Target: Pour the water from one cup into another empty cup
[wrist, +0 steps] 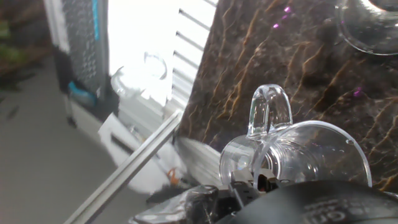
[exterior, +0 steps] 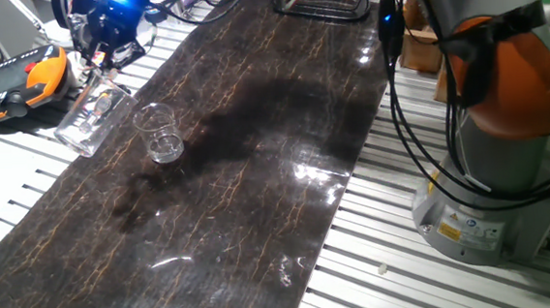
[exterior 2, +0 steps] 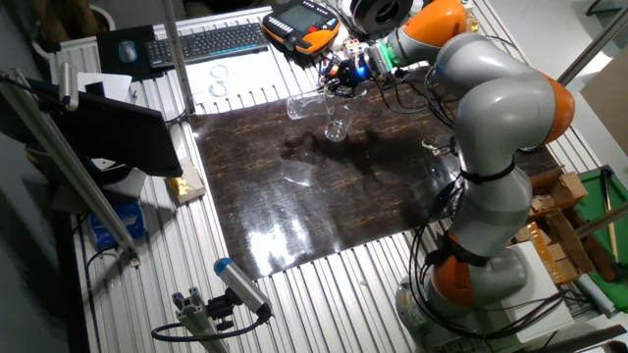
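Two cups point(exterior: 88, 117) point(exterior: 160, 133) near mat's edge point(exterior: 54, 184).

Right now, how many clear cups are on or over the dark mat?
2. The taller tumbler is held tilted in the gripper at the mat's edge; the shorter cup stands upright on the mat beside it.

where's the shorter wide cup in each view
One fixed view: the short wide cup stands upright on the dark mat, upper left, just right of the tilted tall cup.
The other fixed view: top centre on the mat, at, right of the tall cup.
Hand view: only its rim shows, top right corner.
Shared landmark: the tilted tall cup at the gripper.
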### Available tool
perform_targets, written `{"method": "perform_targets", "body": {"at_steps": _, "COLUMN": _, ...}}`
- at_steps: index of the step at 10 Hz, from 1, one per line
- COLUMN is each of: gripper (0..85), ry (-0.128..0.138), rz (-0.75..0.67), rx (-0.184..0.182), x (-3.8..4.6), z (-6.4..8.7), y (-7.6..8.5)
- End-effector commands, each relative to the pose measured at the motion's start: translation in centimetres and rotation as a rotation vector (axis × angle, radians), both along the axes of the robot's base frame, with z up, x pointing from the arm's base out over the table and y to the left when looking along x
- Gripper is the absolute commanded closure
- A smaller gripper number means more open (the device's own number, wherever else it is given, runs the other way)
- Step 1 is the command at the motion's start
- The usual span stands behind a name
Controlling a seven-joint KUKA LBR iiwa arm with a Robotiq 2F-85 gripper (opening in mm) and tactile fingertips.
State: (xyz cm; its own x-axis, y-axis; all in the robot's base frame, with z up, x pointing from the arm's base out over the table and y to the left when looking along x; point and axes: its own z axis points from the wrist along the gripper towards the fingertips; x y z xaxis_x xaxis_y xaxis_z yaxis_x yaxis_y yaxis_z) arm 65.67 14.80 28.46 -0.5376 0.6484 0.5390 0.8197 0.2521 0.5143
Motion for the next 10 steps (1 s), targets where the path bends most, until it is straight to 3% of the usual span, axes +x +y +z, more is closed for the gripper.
{"method": "perform_targets", "body": {"at_steps": 1, "gripper": 84.3, "ry": 0.014, "rz": -0.013, "rx": -0.019, "x": -0.07, "z": -0.1, "y": 0.2}}
{"method": "perform_targets", "body": {"at_steps": 7, "gripper": 84.3, "ry": 0.068, "rz": -0.076, "rx": -0.152, "x": -0.54, "z": -0.7, "y": 1.5}}
{"method": "perform_targets", "body": {"at_steps": 8, "gripper": 84.3, "ry": 0.071, "rz": -0.075, "rx": -0.183, "x": -0.61, "z": -0.7, "y": 1.7}}
{"method": "perform_targets", "body": {"at_steps": 10, "gripper": 84.3, "ry": 0.051, "rz": -0.053, "rx": -0.215, "x": -0.83, "z": -0.8, "y": 2.0}}
